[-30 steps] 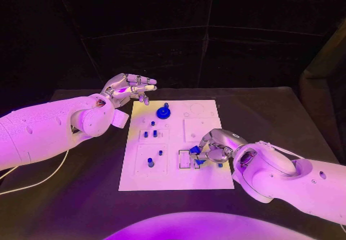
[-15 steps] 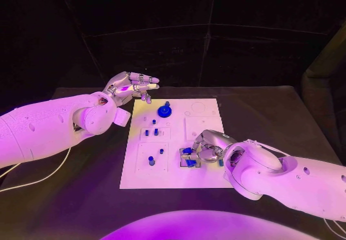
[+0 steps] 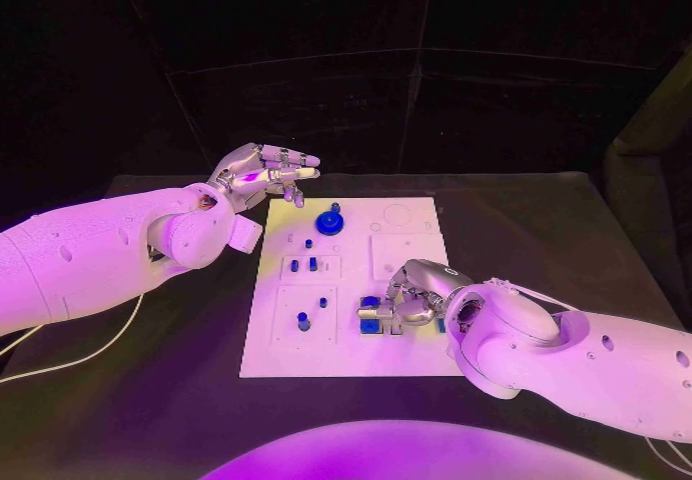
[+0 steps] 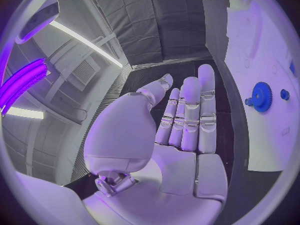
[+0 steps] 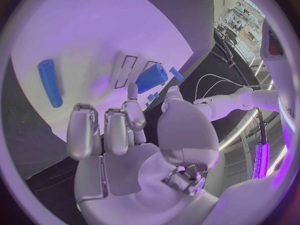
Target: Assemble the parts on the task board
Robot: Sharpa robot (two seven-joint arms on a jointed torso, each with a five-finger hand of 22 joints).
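Blue part (image 3: 371,302) pinched at fingertips of right hand (image 3: 414,296), low over white task board (image 3: 346,355) near its right side; same part seen just past the fingertips (image 5: 132,91) in the wrist view. Left hand (image 3: 261,170) raised beyond the board's far left corner, fingers loosely apart, holding nothing. Blue gear (image 3: 329,221) standing on the board's far end, near that hand but apart.
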